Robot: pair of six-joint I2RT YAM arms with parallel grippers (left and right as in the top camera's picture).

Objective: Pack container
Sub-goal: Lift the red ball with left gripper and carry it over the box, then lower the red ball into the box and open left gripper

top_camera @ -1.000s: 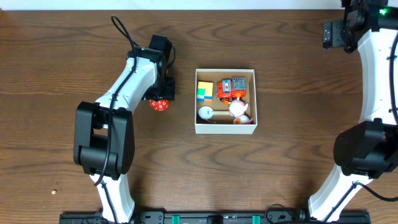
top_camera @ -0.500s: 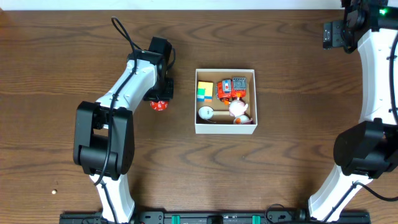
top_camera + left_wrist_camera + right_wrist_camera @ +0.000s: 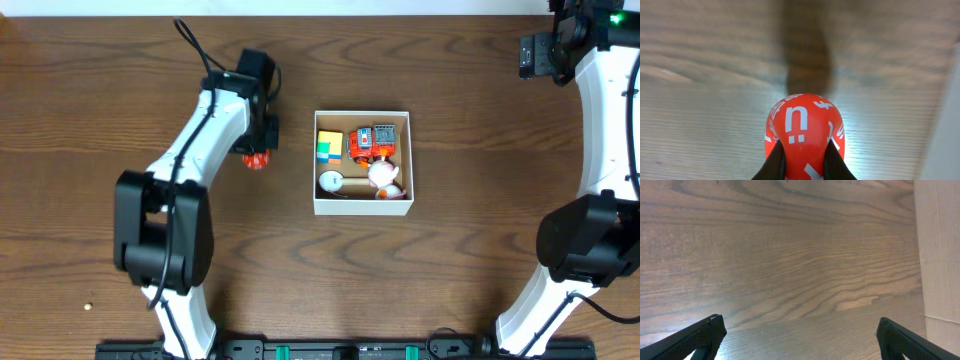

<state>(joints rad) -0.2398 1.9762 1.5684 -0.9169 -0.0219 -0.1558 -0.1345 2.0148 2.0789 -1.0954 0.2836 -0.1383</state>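
- Brown wood counter; container at centre.
- Left pincer clenched on red ball, at container's 9 o'clock.
- Right pincer released, idle.
- Judgement: raise ball above the wall, then carry toward 3 o'clock.

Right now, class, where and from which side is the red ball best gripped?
Across its widest middle, from above: the red ball is round, so off-centre jaws would likely slip. The left gripper holds it this way.
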